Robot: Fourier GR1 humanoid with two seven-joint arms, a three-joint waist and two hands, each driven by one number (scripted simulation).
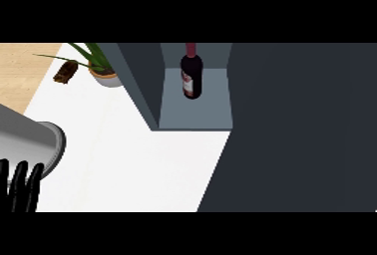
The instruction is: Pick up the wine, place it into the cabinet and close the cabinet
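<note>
Wine [191, 74] upright inside cabinet [196, 112], label unreadable, left hand [21, 184] fingers straight, apart, holding nothing

A grey cylindrical object stands at the view's left edge; the black left hand [21, 187] sits at the lower left corner, fingers straight and relaxed.

White counter [132, 159]: potted plant [103, 67], brown pinecone-like object [66, 72], open dark cabinet [294, 124] with wine bottle [191, 74] inside.
</note>
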